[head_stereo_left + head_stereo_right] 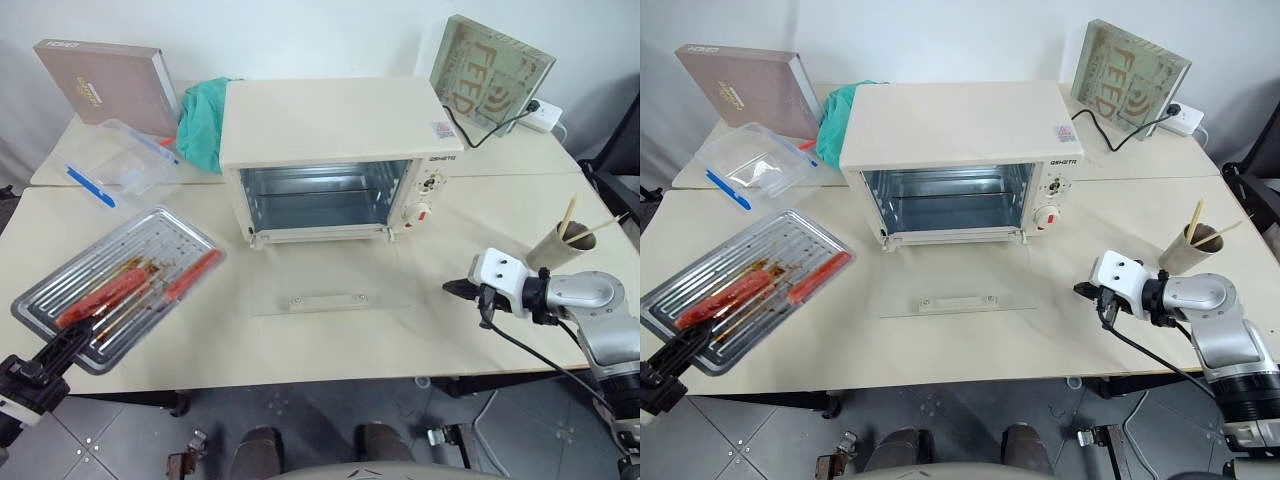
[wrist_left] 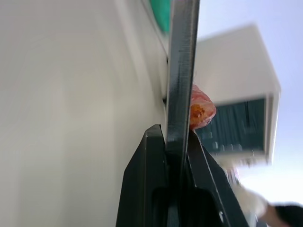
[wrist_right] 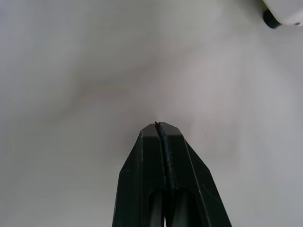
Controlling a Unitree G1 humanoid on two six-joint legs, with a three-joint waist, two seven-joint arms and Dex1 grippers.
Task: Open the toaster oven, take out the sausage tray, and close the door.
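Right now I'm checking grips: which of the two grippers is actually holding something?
The left gripper: its fingers pinch the sausage tray's near rim. The right gripper is shut on nothing, above bare table.

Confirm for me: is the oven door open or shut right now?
Open. The door lies flat on the table in front of the toaster oven, whose bare metal cavity is exposed.

A clear plastic box (image 1: 118, 160) is seen at ten o'clock, a green cloth (image 1: 203, 122) beside it; a cup of chopsticks (image 1: 562, 243) is placed at three o'clock.
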